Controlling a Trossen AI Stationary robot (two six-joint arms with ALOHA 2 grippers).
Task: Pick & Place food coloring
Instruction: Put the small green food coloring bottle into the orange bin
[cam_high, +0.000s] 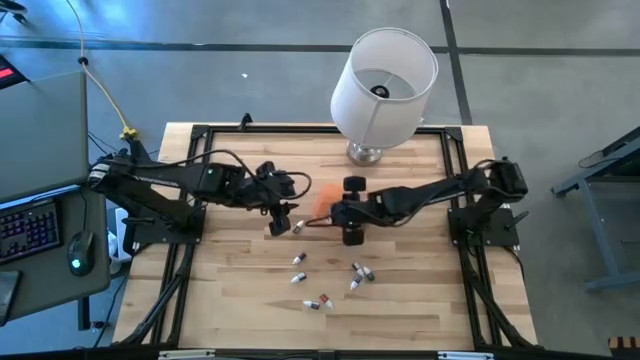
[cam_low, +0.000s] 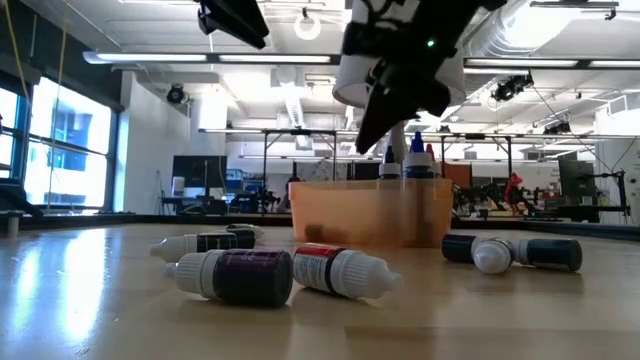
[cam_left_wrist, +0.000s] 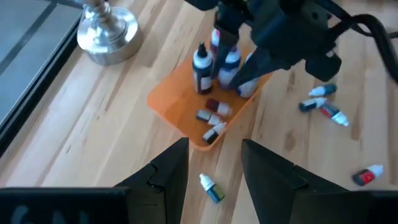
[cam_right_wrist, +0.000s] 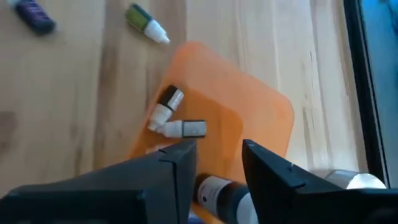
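An orange tray (cam_left_wrist: 181, 111) lies mid-table and holds several food coloring bottles: some upright (cam_left_wrist: 201, 65), some lying (cam_right_wrist: 166, 106). My right gripper (cam_right_wrist: 219, 163) hangs over the tray, open, with an upright dark-capped bottle (cam_right_wrist: 219, 194) showing below its gap; whether a finger touches it I cannot tell. My left gripper (cam_left_wrist: 214, 168) stands open above the table, left of the tray, over a loose white-tipped bottle (cam_left_wrist: 211, 188) lying on the wood. Several more bottles (cam_high: 298, 260) (cam_high: 362, 272) lie on their sides nearer the front edge.
A white-shaded lamp (cam_high: 383, 85) stands on its metal base (cam_left_wrist: 106, 30) at the table's far edge, just behind the tray. A black frame (cam_high: 180, 240) runs along the table's sides. Bare wood lies in front of the loose bottles.
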